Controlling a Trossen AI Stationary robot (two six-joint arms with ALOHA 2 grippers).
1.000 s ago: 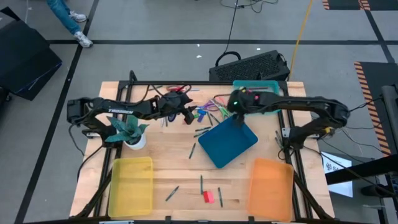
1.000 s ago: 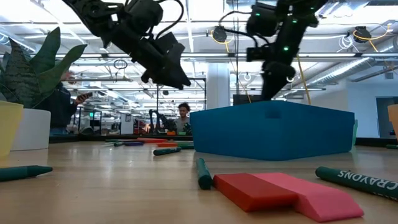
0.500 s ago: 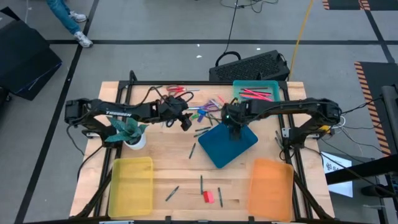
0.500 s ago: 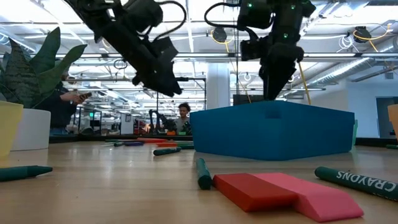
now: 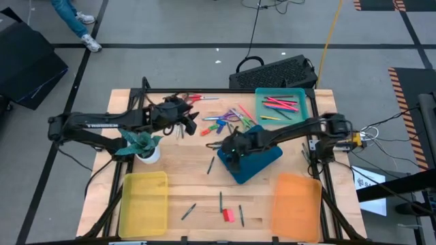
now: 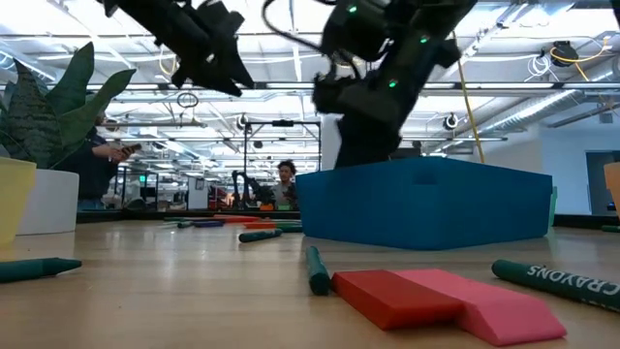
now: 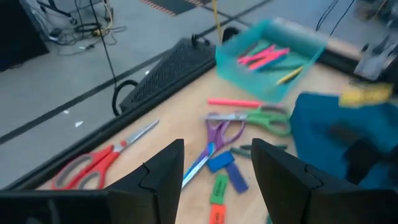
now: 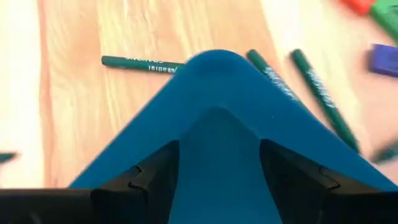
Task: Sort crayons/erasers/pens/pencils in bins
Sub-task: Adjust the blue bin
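Red and pink erasers (image 5: 227, 215) lie flat near the table's front edge, close up in the low view as a red eraser (image 6: 387, 296) and a pink one (image 6: 499, 312). Blue, green and orange erasers (image 7: 221, 177) lie among pens and scissors at the far centre. The dark blue bin (image 5: 253, 158) sits mid-table, the teal bin (image 5: 281, 105) with pink pens at the far right, the yellow bin (image 5: 143, 203) and orange bin (image 5: 297, 203) near the front. My right gripper (image 5: 228, 153) stands open above the blue bin's left corner (image 8: 214, 68). My left gripper (image 5: 188, 122) hangs open and bare above the far-centre pile.
Green crayons (image 8: 144, 63) lie scattered around the blue bin's left corner, and more crayons (image 5: 220, 201) lie near the front. Red scissors (image 7: 93, 163) and purple-green scissors (image 7: 242, 121) lie at the far edge. A potted plant (image 5: 142, 146) stands at the left. A black case with a handle lies beyond the table.
My right gripper has swung from the far side next to the teal bin, across the blue bin, toward the table's left and near edge, ending over the bin's left corner. My left gripper has drawn back toward the table's left and risen.
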